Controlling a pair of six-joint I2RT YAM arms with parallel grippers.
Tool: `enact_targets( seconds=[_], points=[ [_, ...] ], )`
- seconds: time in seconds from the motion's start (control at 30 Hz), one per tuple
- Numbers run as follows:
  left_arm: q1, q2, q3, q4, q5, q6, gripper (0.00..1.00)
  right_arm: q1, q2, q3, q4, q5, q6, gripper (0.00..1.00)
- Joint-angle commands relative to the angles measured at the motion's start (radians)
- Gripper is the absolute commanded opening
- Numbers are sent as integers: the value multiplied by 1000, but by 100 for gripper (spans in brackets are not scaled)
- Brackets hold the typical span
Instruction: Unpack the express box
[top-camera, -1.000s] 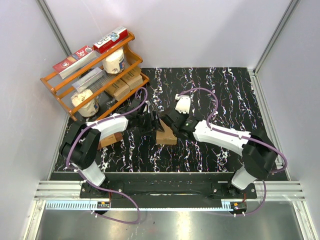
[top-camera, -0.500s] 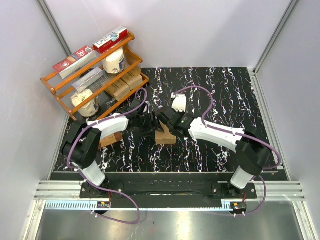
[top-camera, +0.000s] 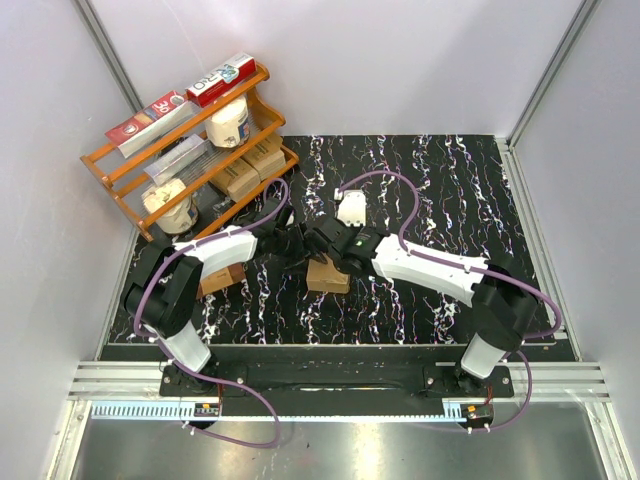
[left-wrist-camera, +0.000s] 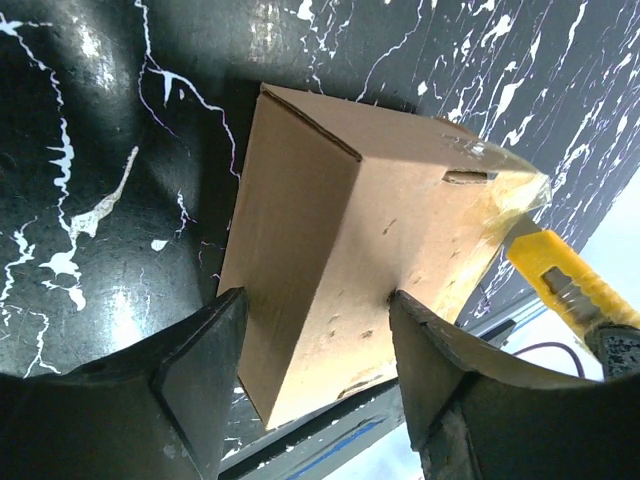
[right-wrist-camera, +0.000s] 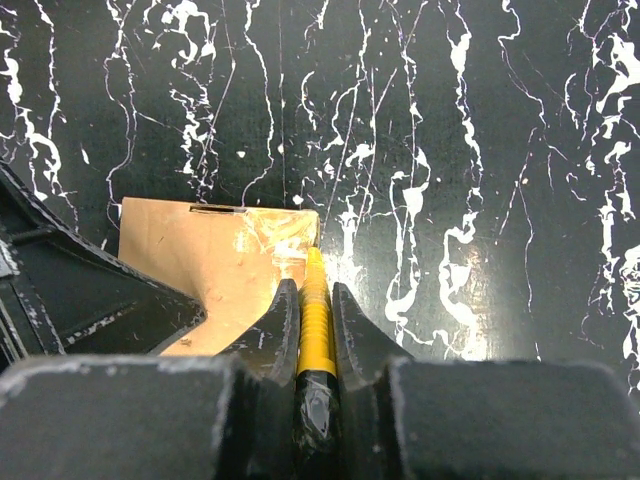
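Left gripper (left-wrist-camera: 315, 300): jaws apart, one dark finger on each side of a corner ridge of the small plain light-brown cardboard express box (left-wrist-camera: 340, 230). Whether the pads press on the cardboard cannot be told.
Right gripper (right-wrist-camera: 313, 288): jaws clamped on the ribbed yellow body of a slim utility knife (right-wrist-camera: 314, 320), which points straight out from between the fingers.
Knife tip: at the shiny clear-taped edge of the express box, as the right wrist view shows it.
Express box: on the black, white-veined table top (top-camera: 450, 180), near its middle and just in front of both grippers. One taped flap with a small slot faces the knife.
Arms: both reach inward from the near edge, and the two grippers meet over the box.
Beside the left arm: a darker brown box (top-camera: 222, 280), partly hidden under the forearm.
Behind the grippers: the white camera mount on the right arm's wrist.
Far left corner: an orange wooden tiered rack (top-camera: 260, 76) holding cartons and tubs.
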Motion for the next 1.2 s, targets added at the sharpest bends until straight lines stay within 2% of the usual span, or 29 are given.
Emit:
enact_targets(
  seconds=[0.0, 0.33, 0.77, 1.17],
  points=[
    [6, -10, 0, 37, -32, -71, 61, 22, 14, 48, -20, 6, 41, 0],
    [-7, -7, -18, 60, -35, -103, 51, 28, 47, 70, -21, -5, 52, 0],
    [-23, -10, -23, 66, -56, -128, 47, 28, 71, 104, -11, -9, 35, 0],
    [-29, -15, -26, 58, -104, -220, 43, 77, 74, 130, -133, 14, 121, 0]
  ],
)
